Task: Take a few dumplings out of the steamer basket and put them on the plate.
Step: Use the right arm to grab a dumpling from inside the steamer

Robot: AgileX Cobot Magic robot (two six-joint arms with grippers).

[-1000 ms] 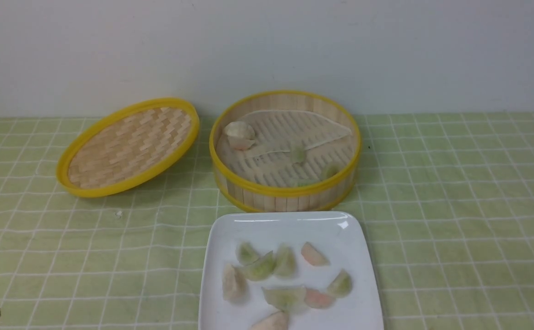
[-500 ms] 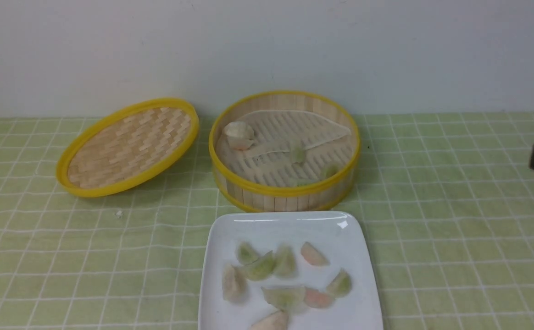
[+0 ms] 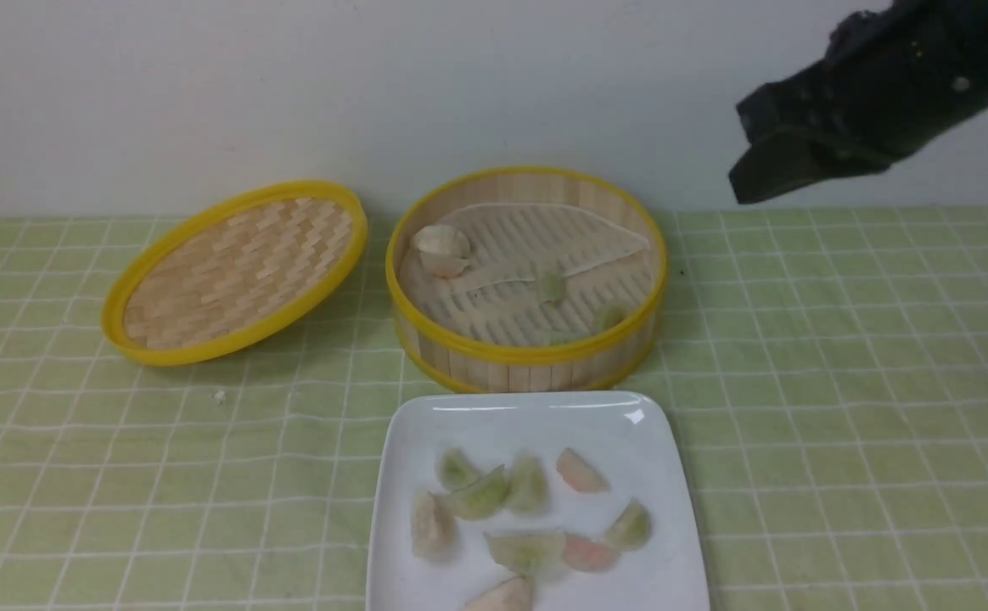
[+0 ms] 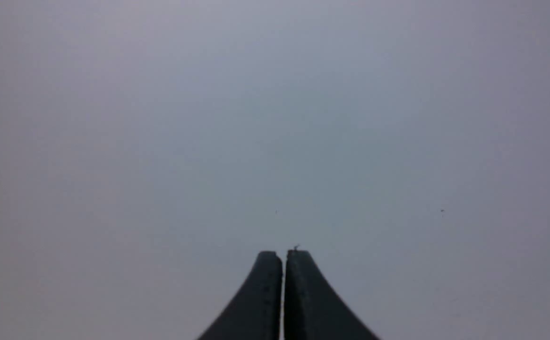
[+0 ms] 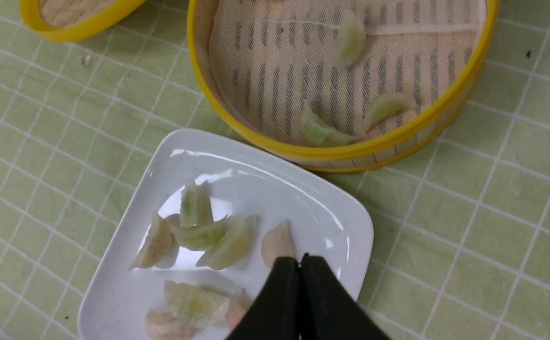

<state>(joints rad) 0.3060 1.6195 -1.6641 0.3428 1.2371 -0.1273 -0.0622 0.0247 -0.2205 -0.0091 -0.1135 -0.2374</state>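
The steamer basket (image 3: 528, 352) stands at the middle back and holds three pale green dumplings (image 3: 550, 285) plus a whitish lump at its far left. They also show in the right wrist view (image 5: 386, 106). The white plate (image 3: 511, 424) lies in front of the basket with several dumplings (image 3: 481, 496) on it. My right gripper (image 3: 749, 178) hangs high at the upper right; its wrist view shows it (image 5: 299, 257) shut and empty, high over the plate (image 5: 350, 222). My left gripper (image 4: 283, 252) is shut and empty, facing a blank grey surface. It is out of the front view.
The shallow woven lid (image 3: 235, 271) leans tilted to the left of the basket. A small white crumb (image 3: 220, 395) lies on the green checked cloth (image 3: 842, 424). A pale wall runs behind the table.
My right arm has come in from the right edge and risen to the upper right. The dark tip at the lower left corner has left the front view.
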